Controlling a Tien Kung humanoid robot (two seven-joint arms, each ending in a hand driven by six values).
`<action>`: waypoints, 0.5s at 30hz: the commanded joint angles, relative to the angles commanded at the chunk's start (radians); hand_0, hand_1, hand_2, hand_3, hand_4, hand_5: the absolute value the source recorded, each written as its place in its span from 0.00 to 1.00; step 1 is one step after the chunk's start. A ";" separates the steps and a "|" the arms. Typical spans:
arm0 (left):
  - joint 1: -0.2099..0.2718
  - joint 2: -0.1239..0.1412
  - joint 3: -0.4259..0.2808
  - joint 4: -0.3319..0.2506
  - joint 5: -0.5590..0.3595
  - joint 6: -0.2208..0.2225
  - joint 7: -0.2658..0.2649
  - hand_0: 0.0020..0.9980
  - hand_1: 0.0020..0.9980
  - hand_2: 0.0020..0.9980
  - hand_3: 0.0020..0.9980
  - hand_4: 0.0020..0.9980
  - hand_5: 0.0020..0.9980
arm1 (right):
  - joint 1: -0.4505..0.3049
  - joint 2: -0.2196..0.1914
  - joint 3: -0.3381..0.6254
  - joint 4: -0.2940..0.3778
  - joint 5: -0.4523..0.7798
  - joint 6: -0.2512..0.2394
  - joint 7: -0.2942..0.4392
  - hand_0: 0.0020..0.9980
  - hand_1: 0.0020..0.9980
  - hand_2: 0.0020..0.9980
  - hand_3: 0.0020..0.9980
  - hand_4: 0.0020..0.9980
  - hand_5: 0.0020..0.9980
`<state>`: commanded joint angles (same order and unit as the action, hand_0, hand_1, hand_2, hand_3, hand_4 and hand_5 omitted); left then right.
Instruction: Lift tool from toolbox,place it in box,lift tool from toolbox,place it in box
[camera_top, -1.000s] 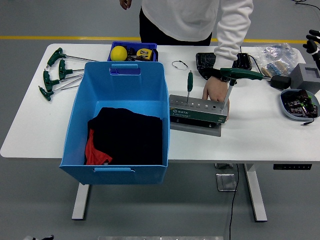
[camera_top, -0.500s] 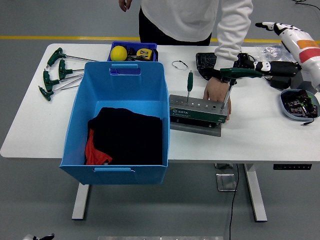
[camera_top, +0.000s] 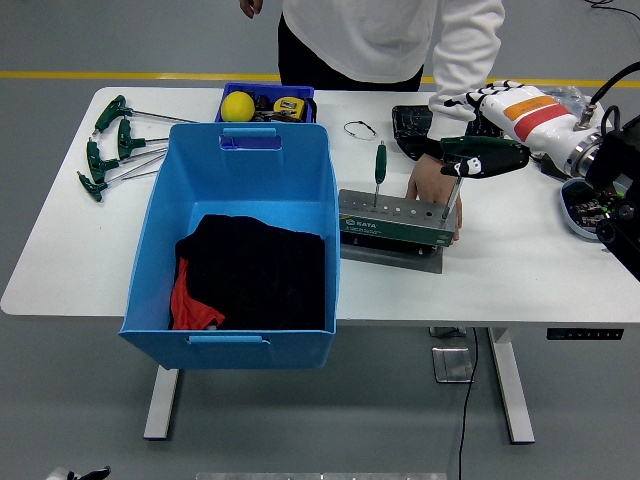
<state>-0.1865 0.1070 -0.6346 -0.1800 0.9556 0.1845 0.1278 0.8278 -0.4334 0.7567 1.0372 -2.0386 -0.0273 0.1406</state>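
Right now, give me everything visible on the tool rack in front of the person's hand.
The tool rack is a grey metal block with a green front strip and a row of holes on top, sitting on the white table right of the blue bin. Two green-handled tools stand in it: one upright at left, a T-handle at right, under the right hand. The person's hand rests behind it.

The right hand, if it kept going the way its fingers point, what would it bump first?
Probably the T-handle tool standing in the tool holder; the right hand is already at its green handle, though depth is unclear.
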 joint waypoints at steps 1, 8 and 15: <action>0.000 0.000 0.000 0.000 0.001 -0.001 0.001 0.71 0.69 0.72 0.65 0.67 0.68 | 0.007 0.007 -0.009 -0.013 -0.003 0.000 -0.001 0.86 0.73 0.69 0.77 1.00 0.72; 0.005 0.000 -0.007 0.000 0.017 -0.004 0.008 0.71 0.69 0.72 0.65 0.68 0.68 | 0.053 0.059 -0.066 -0.107 0.006 -0.002 -0.017 0.74 0.62 0.59 0.70 1.00 0.70; 0.010 0.002 -0.015 0.000 0.037 -0.009 0.012 0.71 0.69 0.72 0.65 0.68 0.68 | 0.078 0.078 -0.093 -0.181 0.030 0.023 -0.036 0.65 0.55 0.55 0.67 1.00 0.70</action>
<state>-0.1764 0.1092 -0.6495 -0.1800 0.9930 0.1760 0.1401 0.9059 -0.3558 0.6636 0.8558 -2.0087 -0.0044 0.1044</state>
